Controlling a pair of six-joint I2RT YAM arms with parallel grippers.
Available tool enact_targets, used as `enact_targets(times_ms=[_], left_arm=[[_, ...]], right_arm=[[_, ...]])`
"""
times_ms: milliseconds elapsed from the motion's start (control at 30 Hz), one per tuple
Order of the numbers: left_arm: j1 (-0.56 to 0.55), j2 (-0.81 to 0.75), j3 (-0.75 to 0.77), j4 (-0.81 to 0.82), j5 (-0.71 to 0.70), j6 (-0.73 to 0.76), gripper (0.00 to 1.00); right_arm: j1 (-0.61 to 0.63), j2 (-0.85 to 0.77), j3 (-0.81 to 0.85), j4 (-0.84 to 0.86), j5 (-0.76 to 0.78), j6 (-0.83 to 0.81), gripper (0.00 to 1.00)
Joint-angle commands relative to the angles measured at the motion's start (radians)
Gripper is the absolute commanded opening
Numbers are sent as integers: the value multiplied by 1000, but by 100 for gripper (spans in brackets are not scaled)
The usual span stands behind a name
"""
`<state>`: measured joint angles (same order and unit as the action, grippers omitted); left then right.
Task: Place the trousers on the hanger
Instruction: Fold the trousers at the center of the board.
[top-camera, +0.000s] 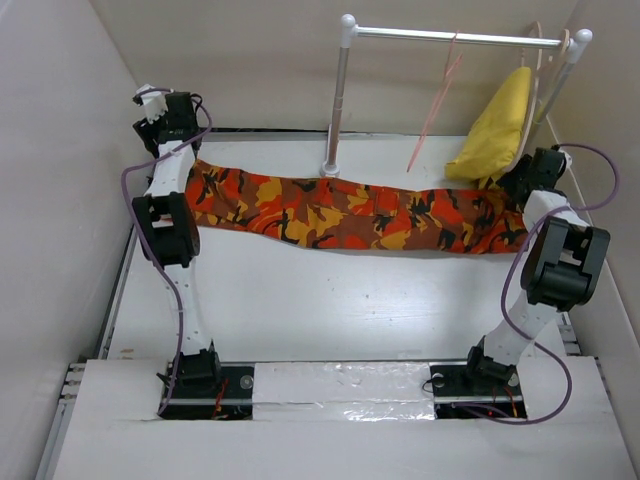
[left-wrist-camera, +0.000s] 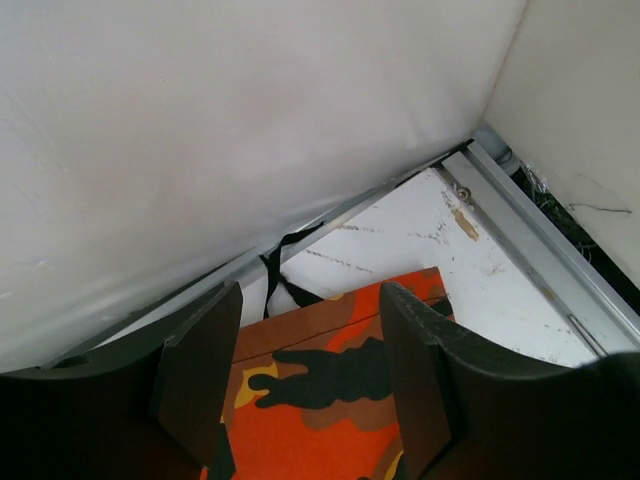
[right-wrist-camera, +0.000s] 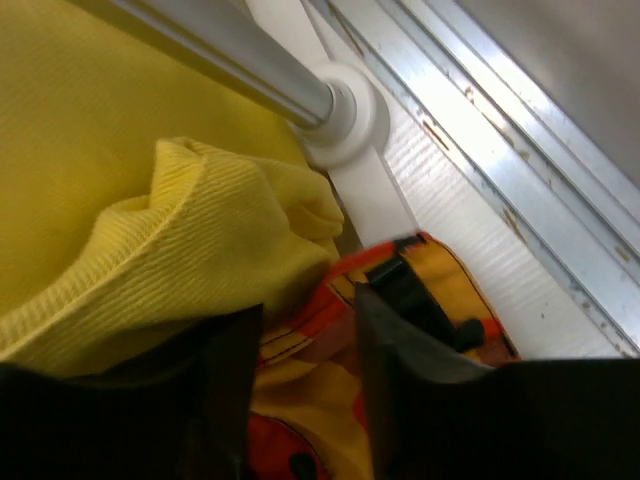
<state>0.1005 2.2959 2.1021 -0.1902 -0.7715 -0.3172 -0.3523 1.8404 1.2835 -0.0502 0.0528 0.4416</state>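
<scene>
The camouflage trousers (top-camera: 350, 215) lie flat across the back of the table, stretched from left to right. The salmon-pink hanger (top-camera: 437, 100) hangs empty on the rail above them. My left gripper (top-camera: 185, 145) hovers at the trousers' left end. In the left wrist view it (left-wrist-camera: 308, 365) is open, with the flat hem (left-wrist-camera: 320, 420) below the gap. My right gripper (top-camera: 522, 180) is at the right end. In the right wrist view it (right-wrist-camera: 300, 385) is open over the waistband (right-wrist-camera: 450, 270), beside the yellow cloth.
A white rail stand (top-camera: 343, 100) rises behind the trousers; its foot (right-wrist-camera: 350, 120) is close to my right fingers. A yellow cloth (top-camera: 500, 125) on a pale beige hanger (top-camera: 545, 75) hangs at the rail's right end. Walls close in on the left, back and right.
</scene>
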Motion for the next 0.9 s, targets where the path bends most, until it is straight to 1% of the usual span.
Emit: enact_targets(times_ms=[0,67,100,133,167,200,233,267,300,333,367,433,467,567,600,667,700,733,767,800,867], left_arm=[[8,-71,-37,46,-18,10,55],[8,-110,-109,34,12,-29,55],[18,-154,-141,31,24,-46,55],[18,-180,-177,34,38,-60,55],[18,-206,-247,31,70,-89,55],[18,-263,-287,34,92,-100,55],[18,-289,-324,40,122,-109,55],[30,-312,-359,29,191,-120,55],[30,-352,-419,20,230,-150,55],[54,-366,-448,2,273,-163,55],[54,-377,-471,-17,344,-181,55],[80,-394,-530,-46,418,-203,55],[80,-395,-545,-60,451,-210,55],[80,-394,-611,-57,498,-215,55],[80,-388,-638,-57,505,-218,55],[80,-377,-659,-60,505,-229,55],[80,-368,-672,-58,497,-233,55],[80,-363,-679,-58,492,-238,56],[80,-360,-686,-57,486,-255,56],[90,-355,-698,-49,489,-263,56],[90,-348,-708,-28,500,-278,58]], right_arm=[[-11,-78,-36,136,-56,6,60],[12,-122,-85,187,-99,19,68],[12,-177,-111,196,-106,19,70],[24,-208,-168,214,-107,25,74],[24,-236,-199,234,-108,31,78],[38,-295,-229,260,-117,42,85],[47,-322,-258,282,-126,46,89],[47,-348,-298,273,-134,46,90],[47,-377,-318,259,-148,39,90],[47,-432,-343,265,-154,39,91],[47,-460,-402,274,-165,39,91],[47,-542,-469,303,-195,48,91],[47,-568,-530,312,-203,49,90],[65,-650,-605,325,-229,42,83],[65,-667,-654,328,-226,33,71],[75,-691,-699,340,-232,22,58],[75,-711,-737,342,-244,13,29],[75,-722,-753,345,-255,5,16],[75,-734,-768,343,-264,-3,9],[75,-763,-782,342,-283,-13,4],[75,-800,-825,340,-304,-20,4]])
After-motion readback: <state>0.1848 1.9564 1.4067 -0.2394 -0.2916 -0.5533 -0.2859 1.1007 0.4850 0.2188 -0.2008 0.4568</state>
